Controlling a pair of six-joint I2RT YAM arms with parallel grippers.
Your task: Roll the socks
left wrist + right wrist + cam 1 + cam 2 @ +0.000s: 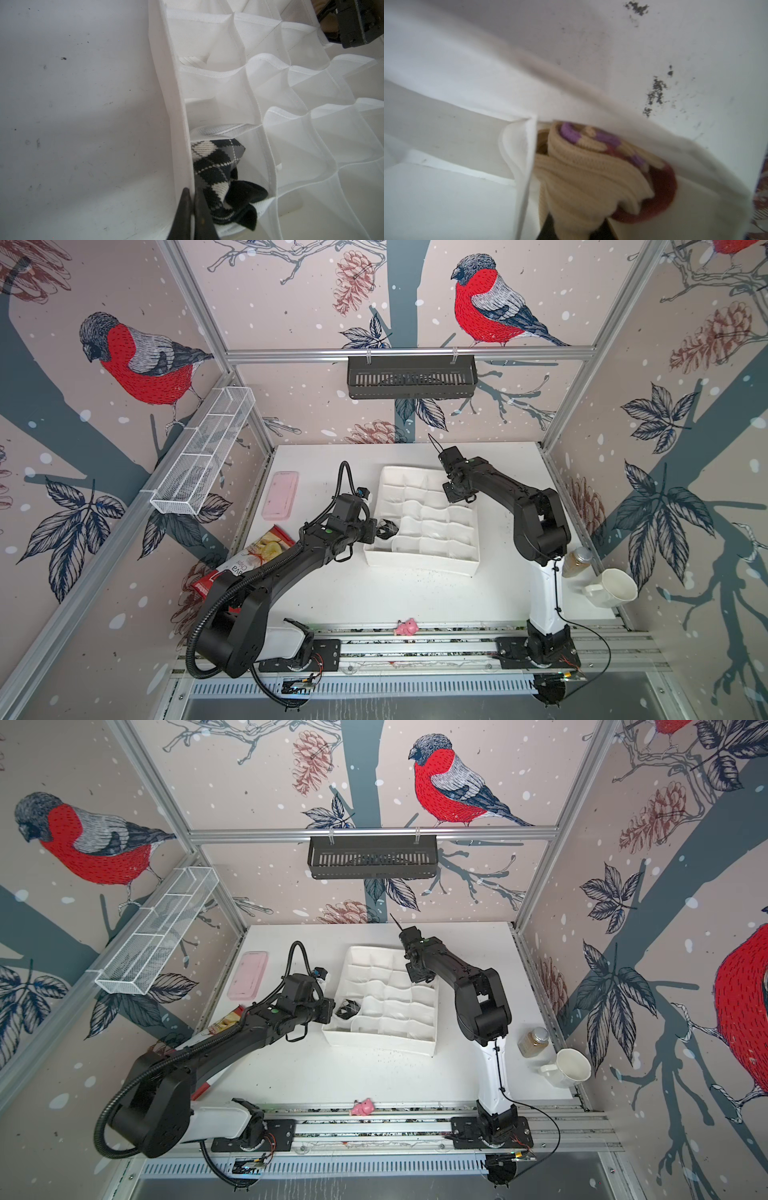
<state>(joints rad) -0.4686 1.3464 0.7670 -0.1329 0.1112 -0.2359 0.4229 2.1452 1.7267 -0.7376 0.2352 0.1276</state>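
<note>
Now: left gripper (192, 193) closed at organizer wall (174, 104), mid-frame in both top views, argyle sock (389, 528) just right of it; right gripper (577, 230) clamping tan sock (583, 178).

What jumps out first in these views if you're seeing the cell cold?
The black-grey-white argyle sock bundled in a left-edge cell of the white fabric organizer, with the left gripper shut at its wall. Then the tan purple-striped sock pinched in the right gripper at a far-right cell.
</note>
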